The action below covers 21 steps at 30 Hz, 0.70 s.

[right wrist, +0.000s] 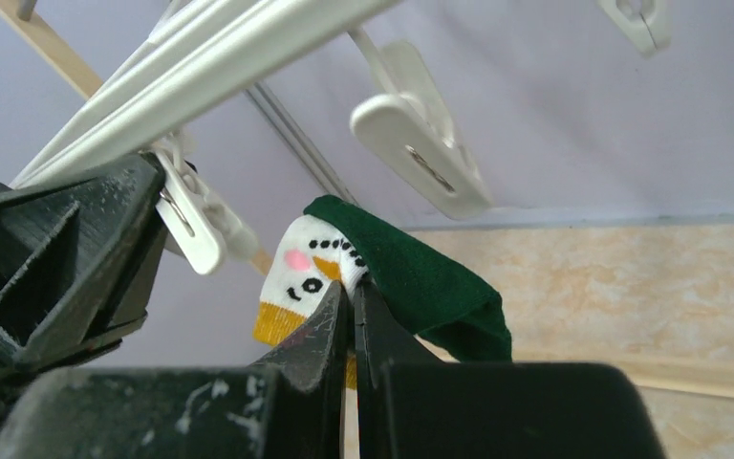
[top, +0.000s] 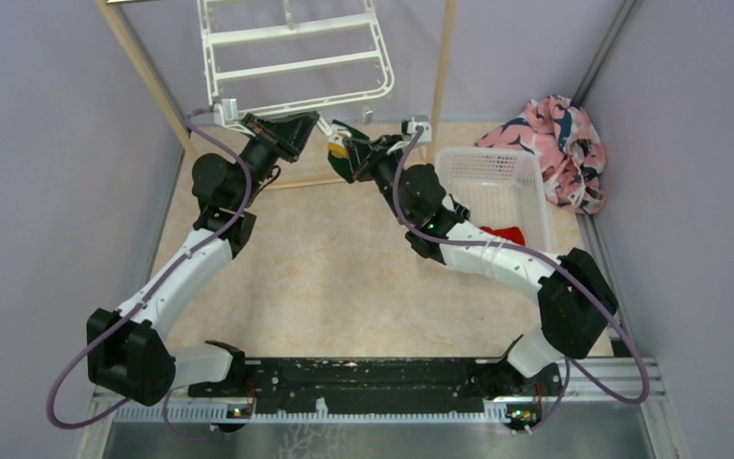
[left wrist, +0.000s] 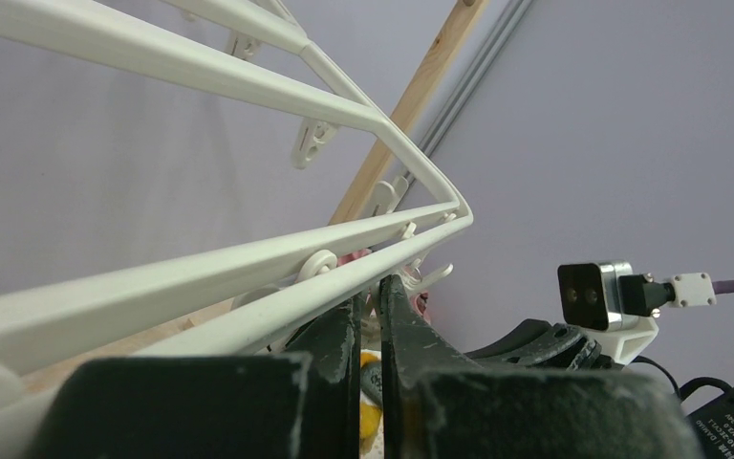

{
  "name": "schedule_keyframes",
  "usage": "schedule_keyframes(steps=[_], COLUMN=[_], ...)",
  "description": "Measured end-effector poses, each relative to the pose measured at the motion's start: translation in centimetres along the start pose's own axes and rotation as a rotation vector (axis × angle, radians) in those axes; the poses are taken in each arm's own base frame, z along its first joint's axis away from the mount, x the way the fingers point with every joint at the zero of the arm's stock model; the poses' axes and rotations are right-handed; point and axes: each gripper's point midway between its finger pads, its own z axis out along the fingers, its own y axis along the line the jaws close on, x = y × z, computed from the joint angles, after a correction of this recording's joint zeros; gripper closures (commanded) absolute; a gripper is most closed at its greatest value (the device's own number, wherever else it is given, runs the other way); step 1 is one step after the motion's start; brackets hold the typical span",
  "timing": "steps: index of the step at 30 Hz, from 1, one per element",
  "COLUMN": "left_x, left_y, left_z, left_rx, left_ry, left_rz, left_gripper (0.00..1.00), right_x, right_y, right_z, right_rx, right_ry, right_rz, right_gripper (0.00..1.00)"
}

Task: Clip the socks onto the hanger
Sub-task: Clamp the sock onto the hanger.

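No sock looks clipped yet: right claw [right wrist: 352,284] grips the green sock [right wrist: 430,282] beneath the hanger [left wrist: 153,282] at top centre, left claw [left wrist: 373,292] pinched nearly closed at its rim, red sock [top: 505,234] in basket [top: 490,153]

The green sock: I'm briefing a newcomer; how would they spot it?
Below the near edge of the white hanger, the right gripper pinches the green sock. Unlike the red sock in the basket, it has a white cartoon face and yellow tip.

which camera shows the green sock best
Right wrist: the green sock sits mid-frame, its face pattern clear, pinched in the right pincer. Top external shows it small and distant; left wrist shows only a yellow sliver.
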Motion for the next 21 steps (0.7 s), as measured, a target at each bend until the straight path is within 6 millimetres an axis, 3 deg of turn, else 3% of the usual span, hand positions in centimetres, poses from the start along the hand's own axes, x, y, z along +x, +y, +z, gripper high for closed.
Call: schedule_keyframes(steps=[5, 21], left_x=[-0.04, 0.54], left_y=[0.10, 0.64], left_z=[0.02, 0.21], left_rx=[-0.006, -0.019], left_ry=[-0.003, 0.006], left_rz=[0.000, -0.005], left_gripper=[1.00, 1.00], right_x=[-0.84, -0.98], right_y=[0.66, 0.98], right_z=[0.88, 0.91], right_rx=[-0.012, -0.028], right_ry=[-0.023, -0.025], right_rz=[-0.018, -0.023], right_gripper=[1.00, 1.00])
